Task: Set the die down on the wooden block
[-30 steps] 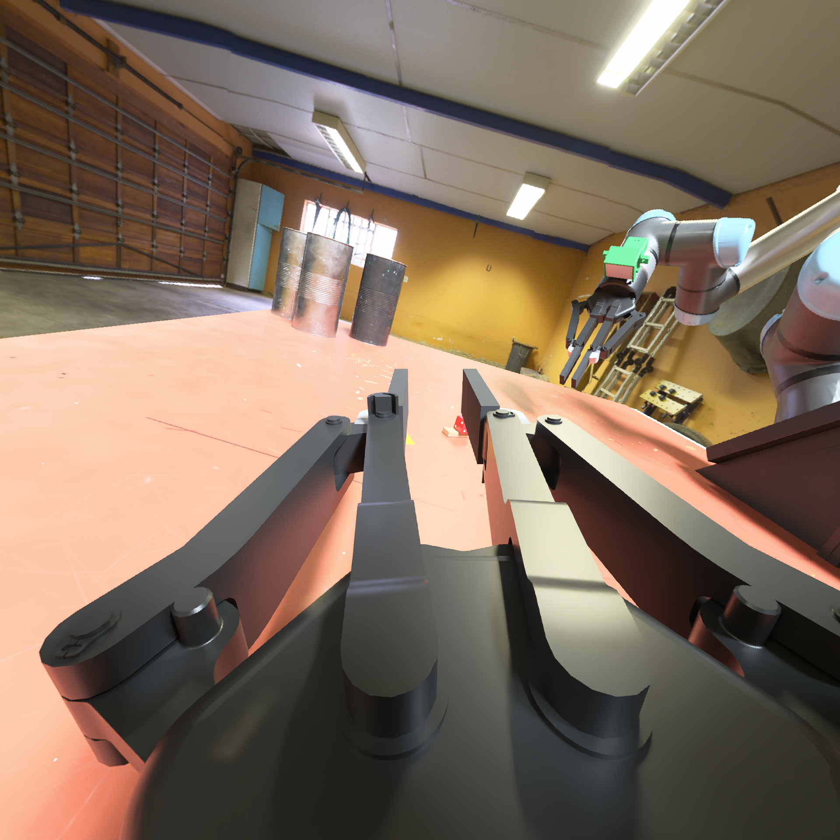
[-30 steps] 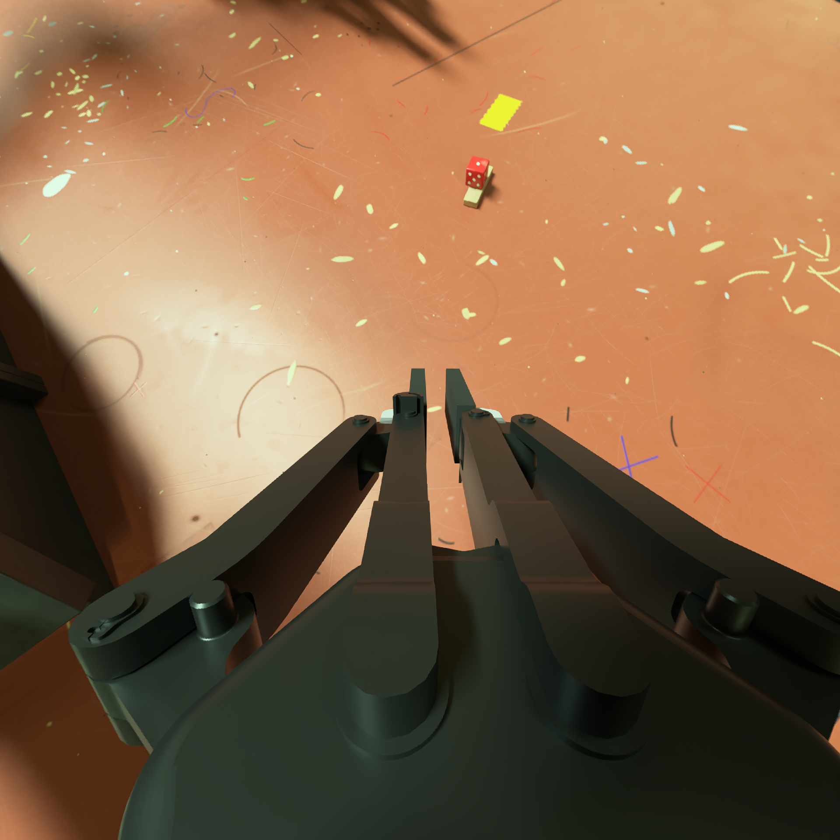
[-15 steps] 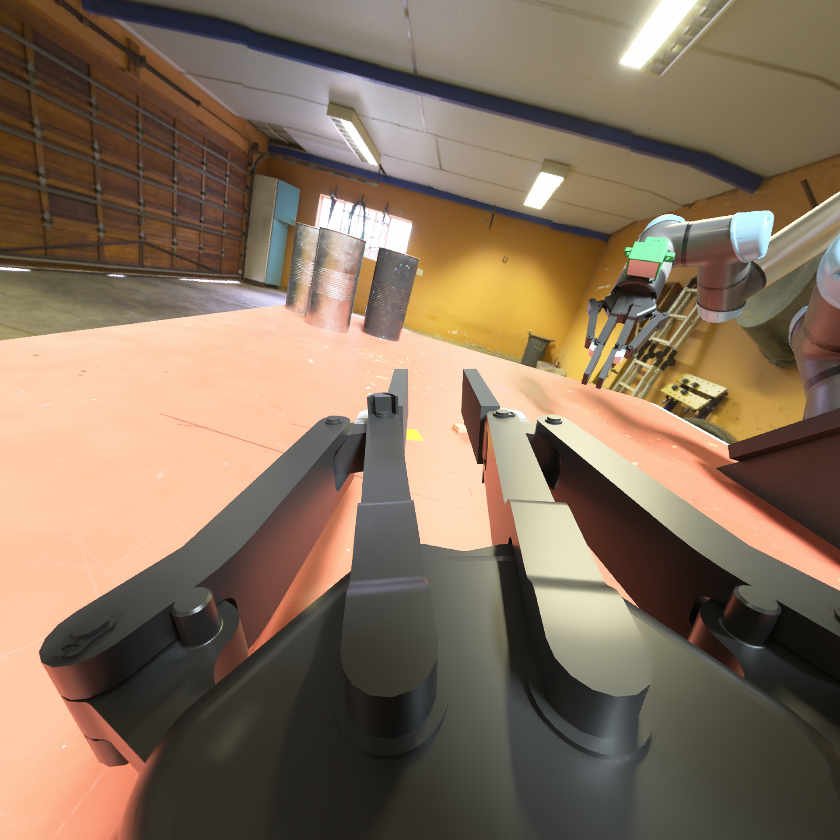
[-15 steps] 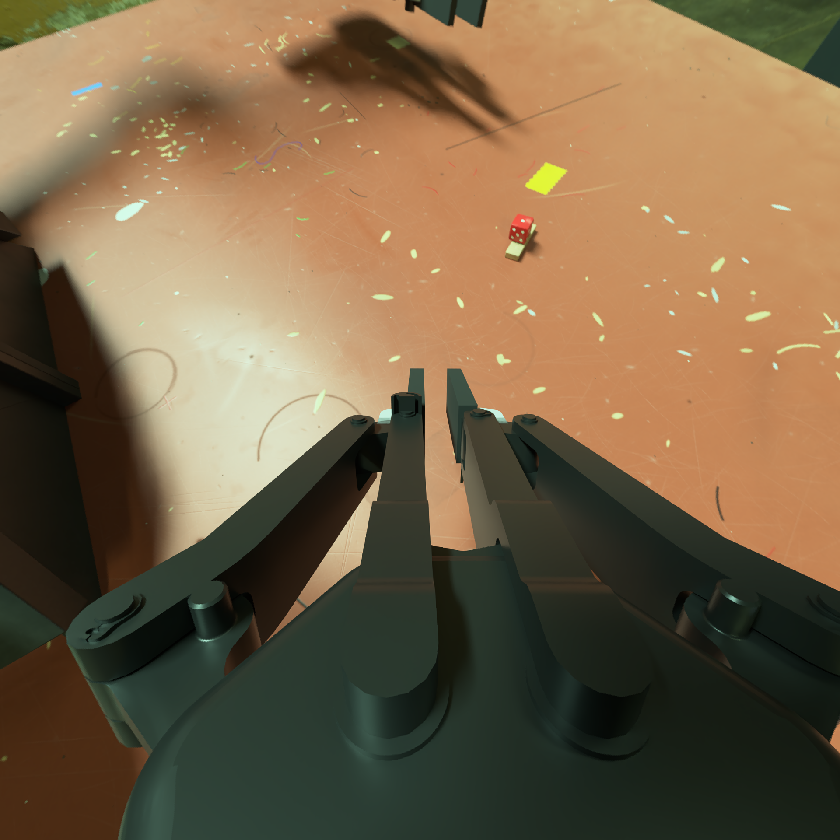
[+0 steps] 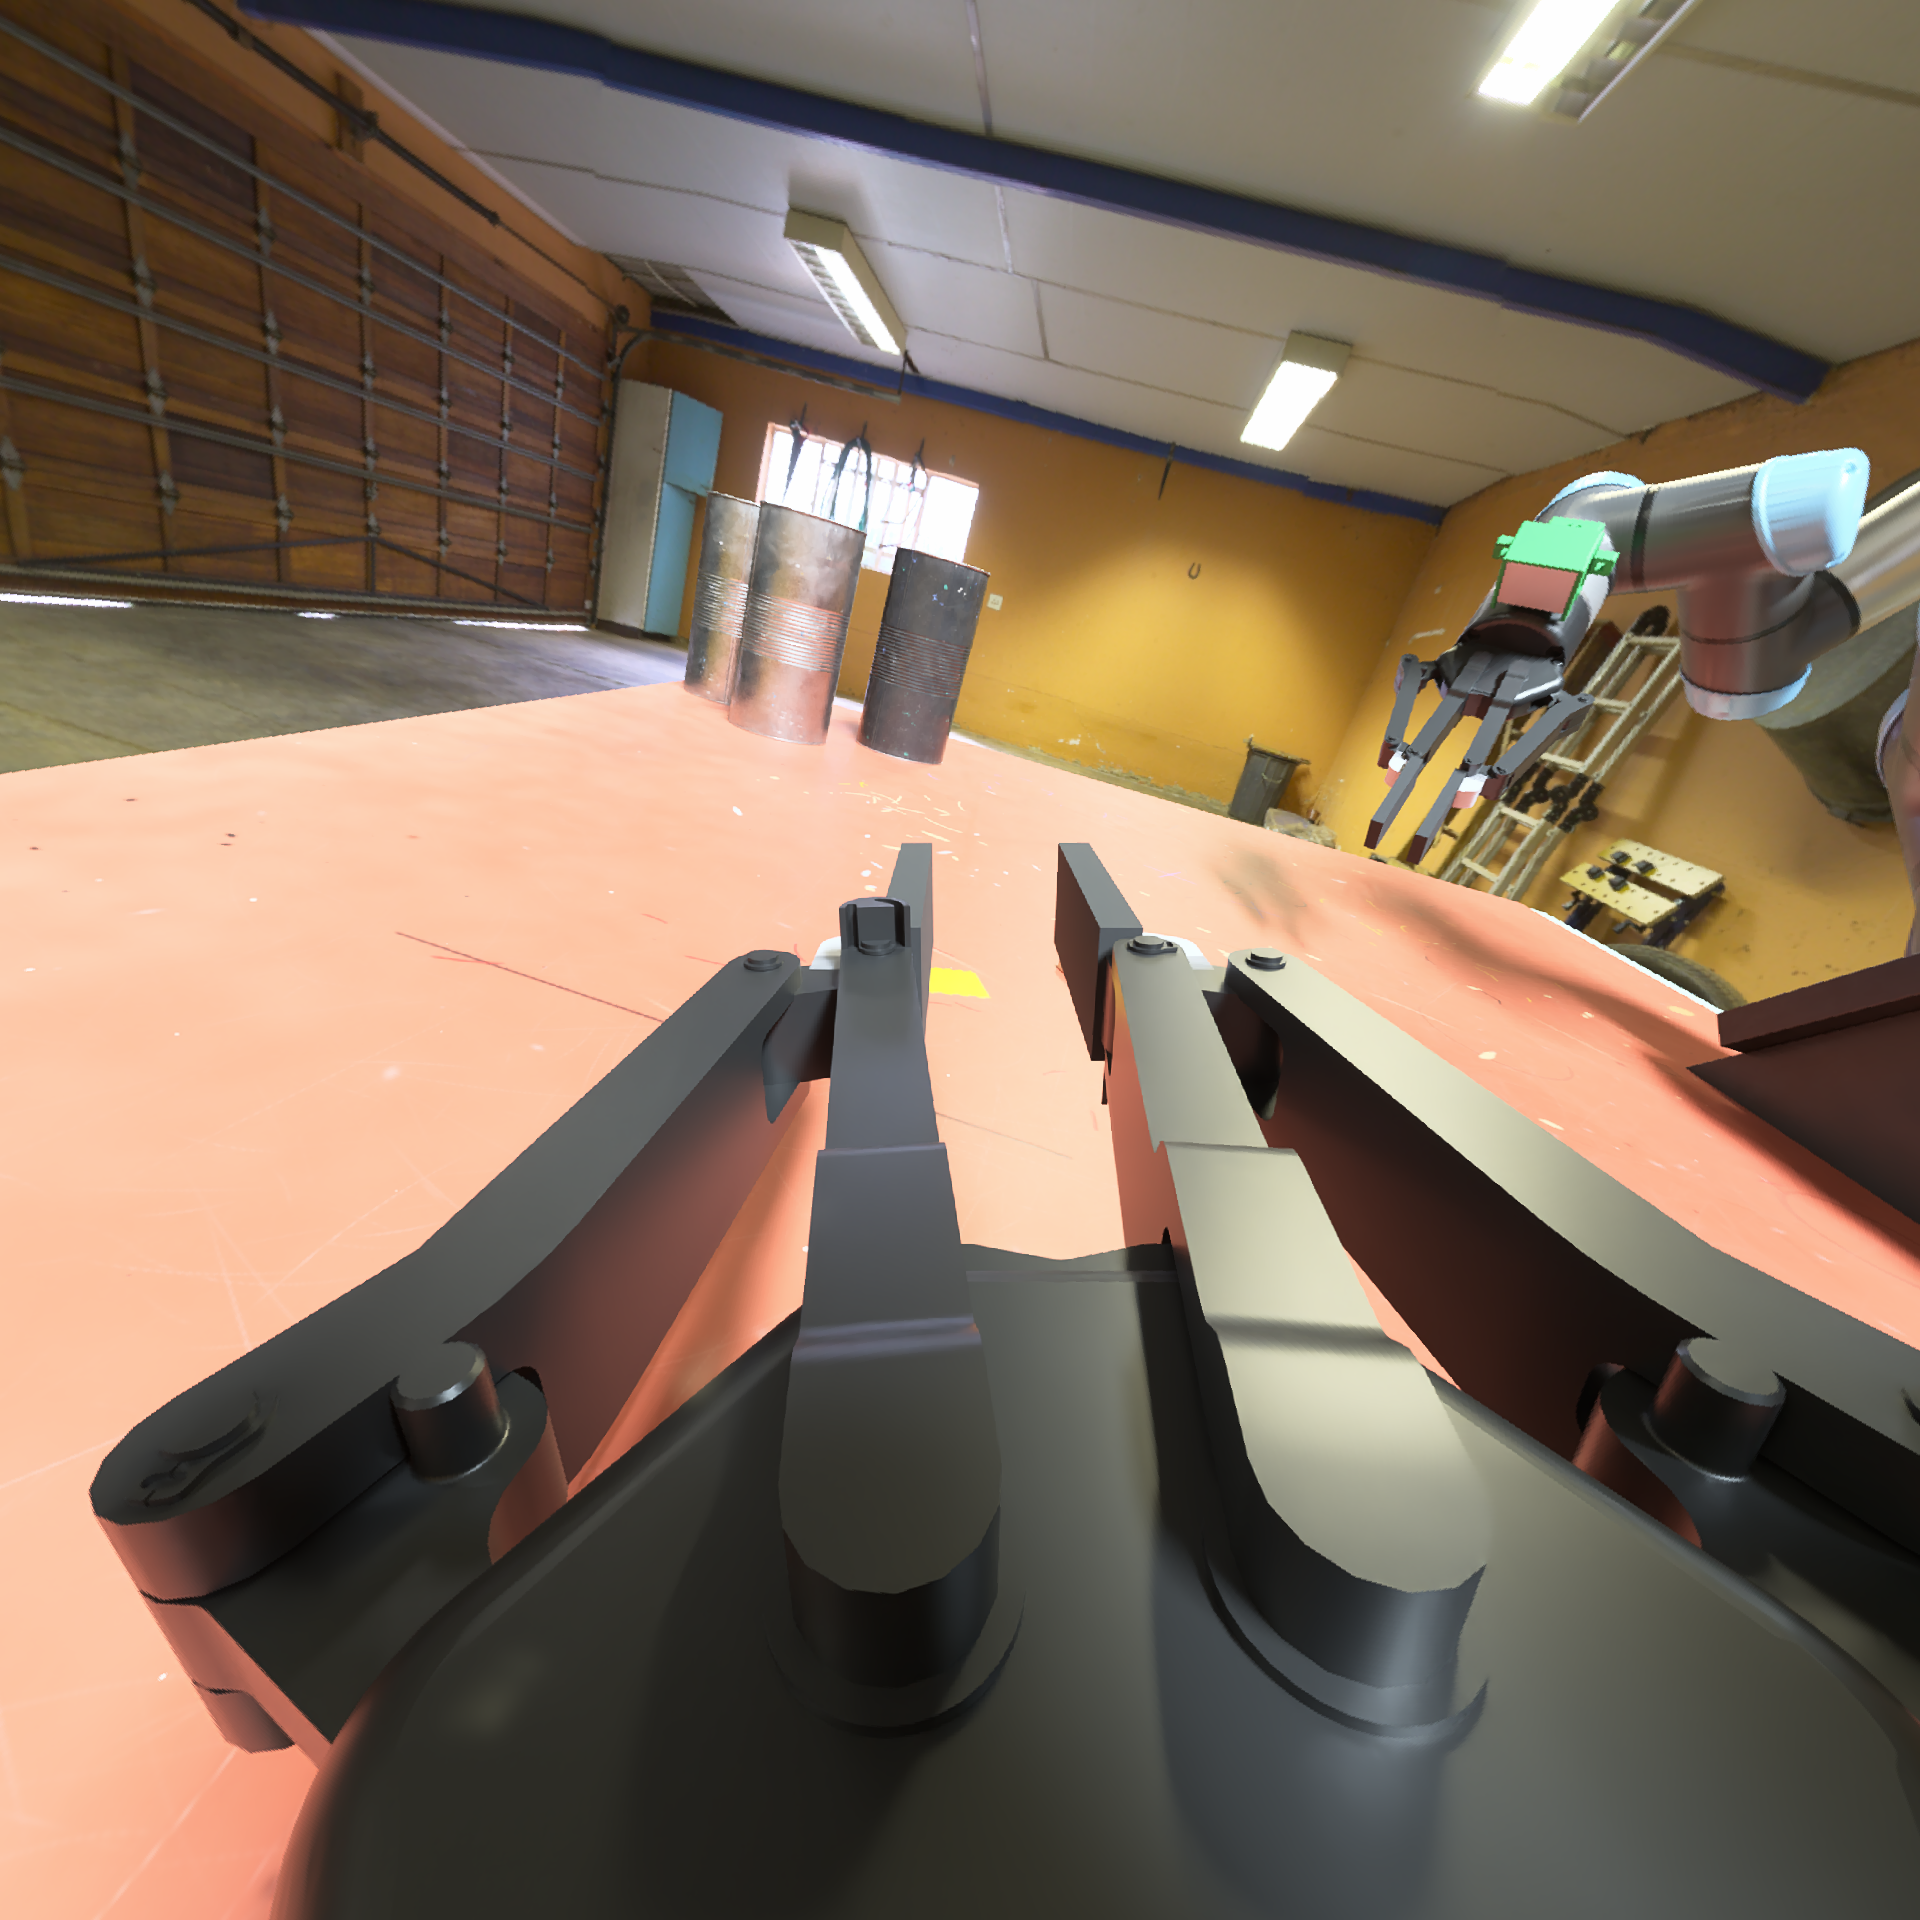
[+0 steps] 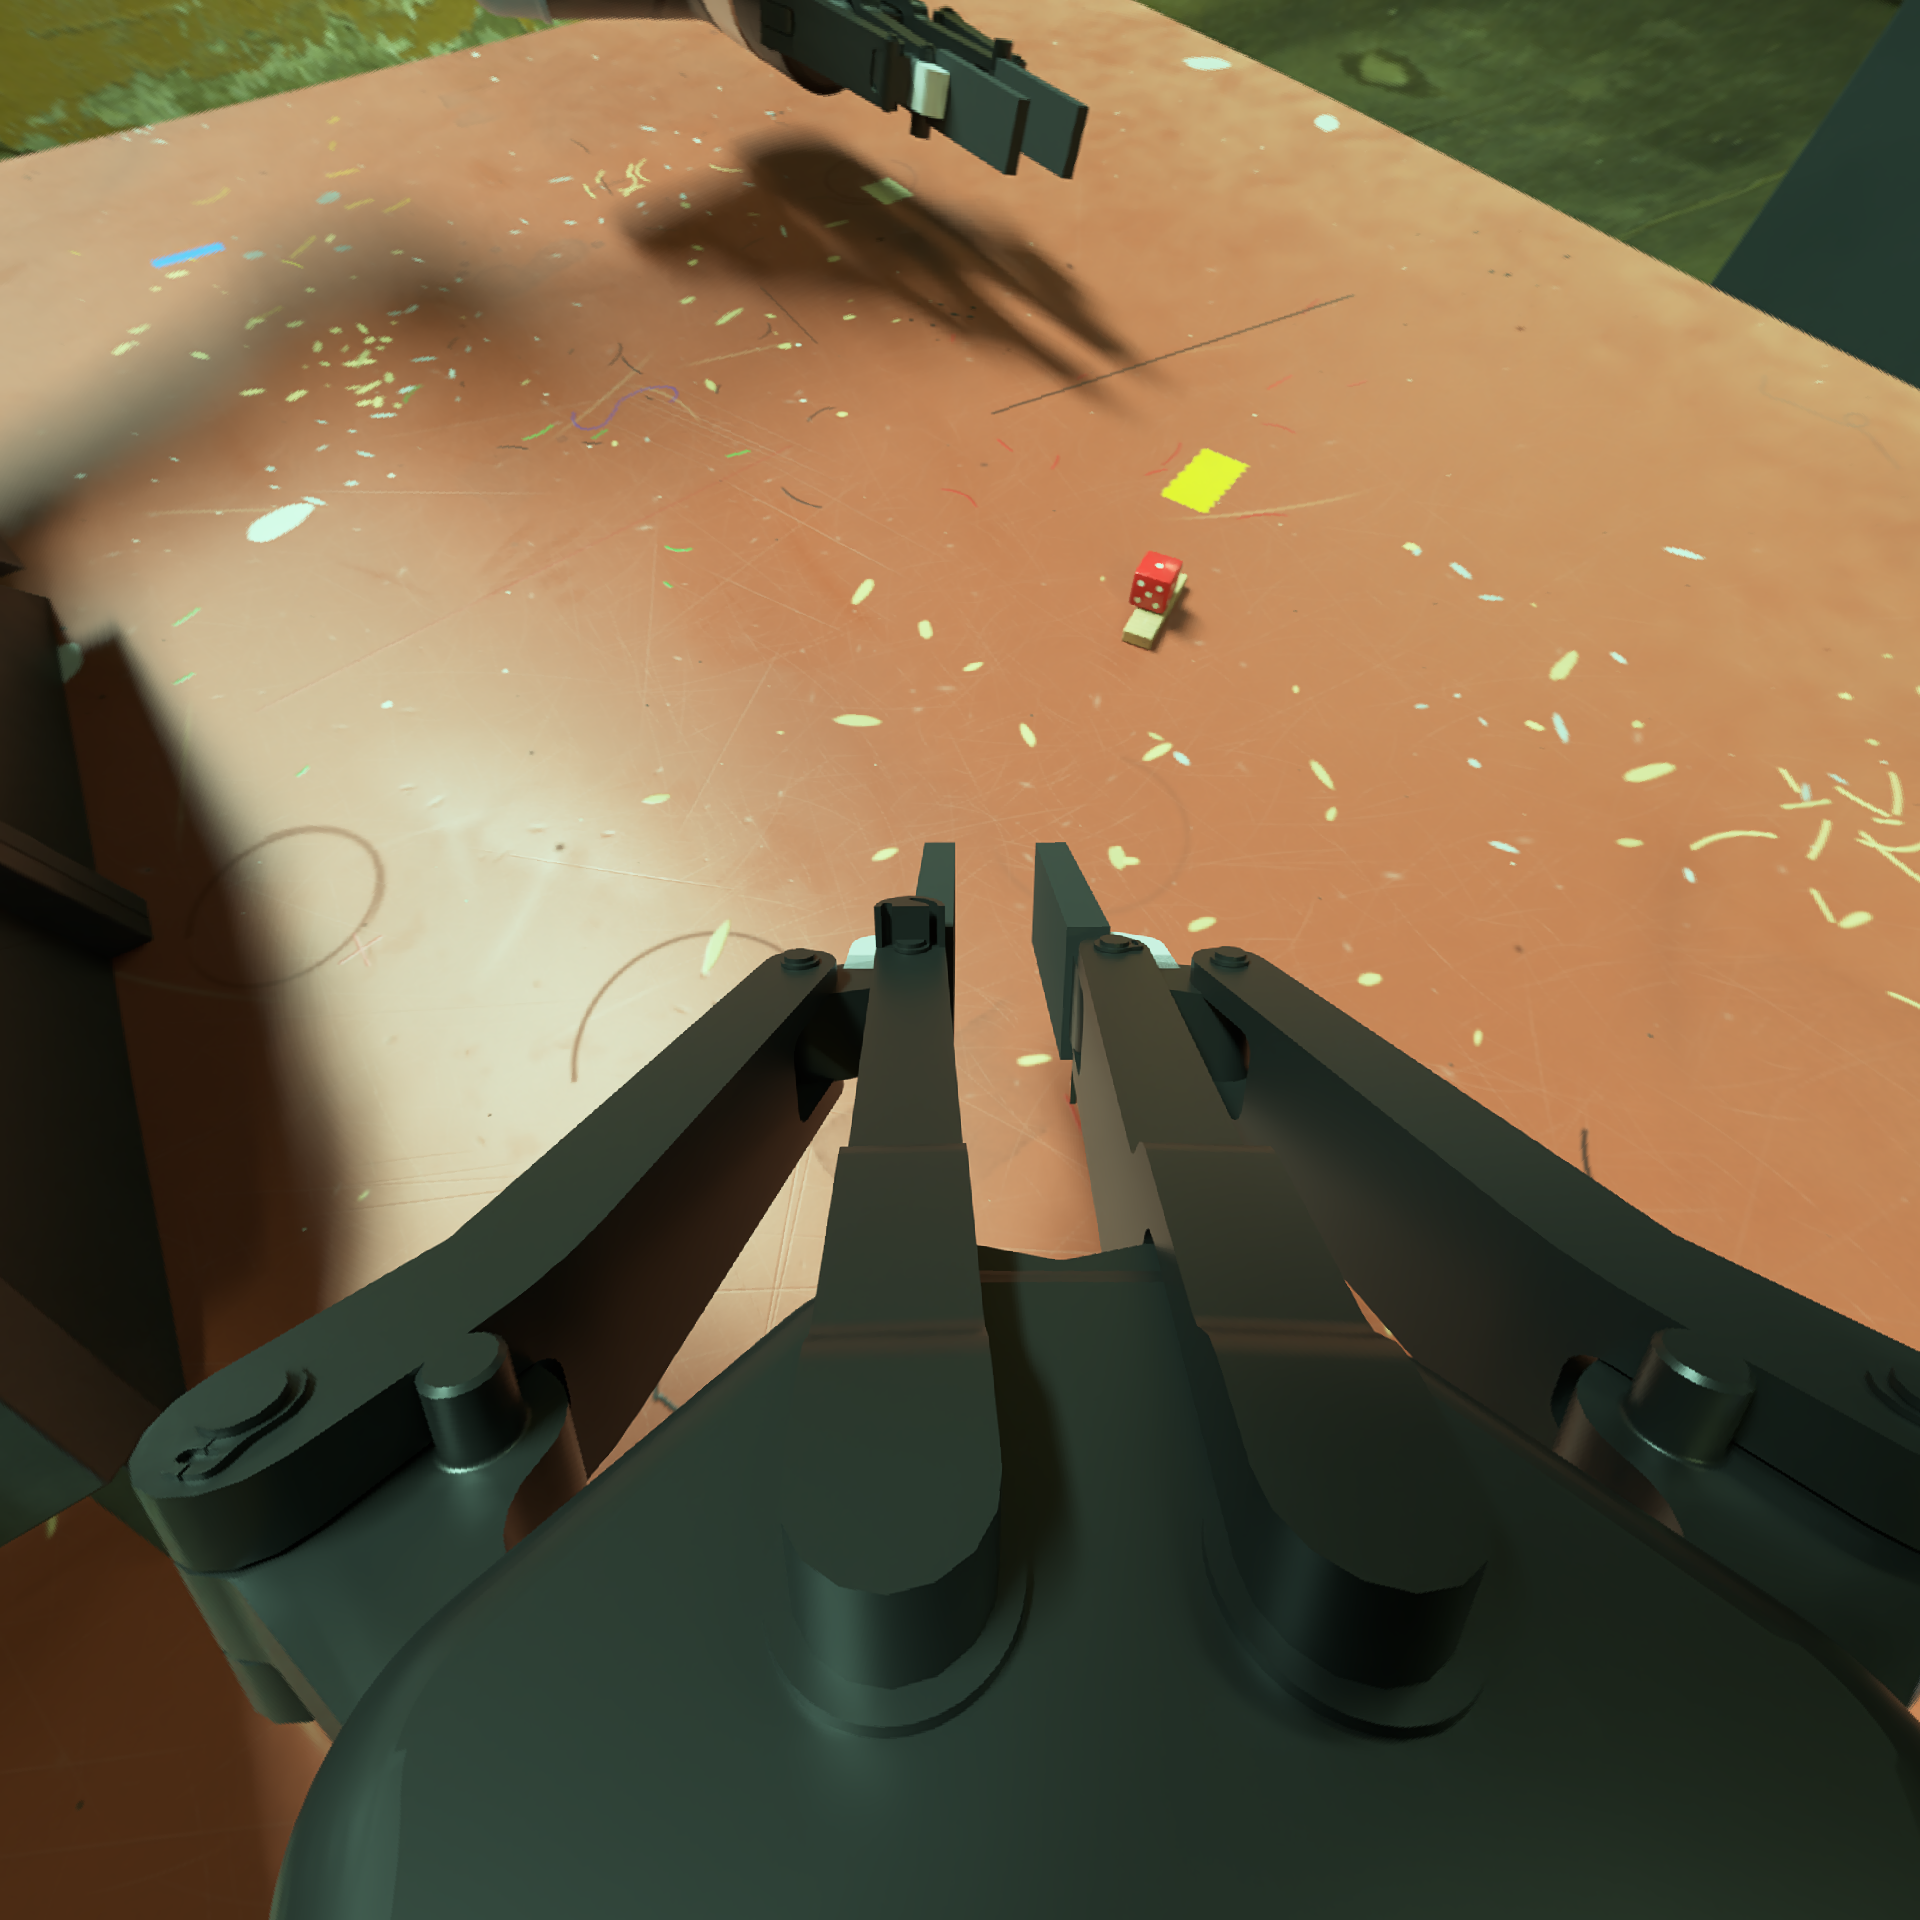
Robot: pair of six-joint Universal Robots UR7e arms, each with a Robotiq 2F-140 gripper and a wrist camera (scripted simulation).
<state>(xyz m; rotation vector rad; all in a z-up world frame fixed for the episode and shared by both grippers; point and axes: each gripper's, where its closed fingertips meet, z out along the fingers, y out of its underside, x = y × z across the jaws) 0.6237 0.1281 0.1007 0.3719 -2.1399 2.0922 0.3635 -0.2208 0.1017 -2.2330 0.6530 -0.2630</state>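
A small red die (image 6: 1155, 580) with white pips sits on one end of a flat pale wooden block (image 6: 1146, 628) on the orange table, in the right wrist view. My right gripper (image 6: 992, 862) hangs above and well short of them, jaws slightly apart and empty. It also shows far right in the left wrist view (image 5: 1418, 831). My left gripper (image 5: 992, 862) is low over the table, jaws a little apart and empty. Its tips show at the top of the right wrist view (image 6: 997, 125). The die and block are hidden in the left wrist view.
A yellow patch (image 6: 1205, 480) lies flat just beyond the die; it also shows between my left fingers (image 5: 956, 982). A dark brown structure stands at the table's side (image 5: 1829, 1049) (image 6: 62, 935). The table's far edge (image 6: 1558, 208) runs behind the die. Barrels (image 5: 800, 644) stand far off.
The right gripper has pulled up and back from the die, and its jaws stand slightly wider. The left view has swung, so the die and block slid behind its right finger.
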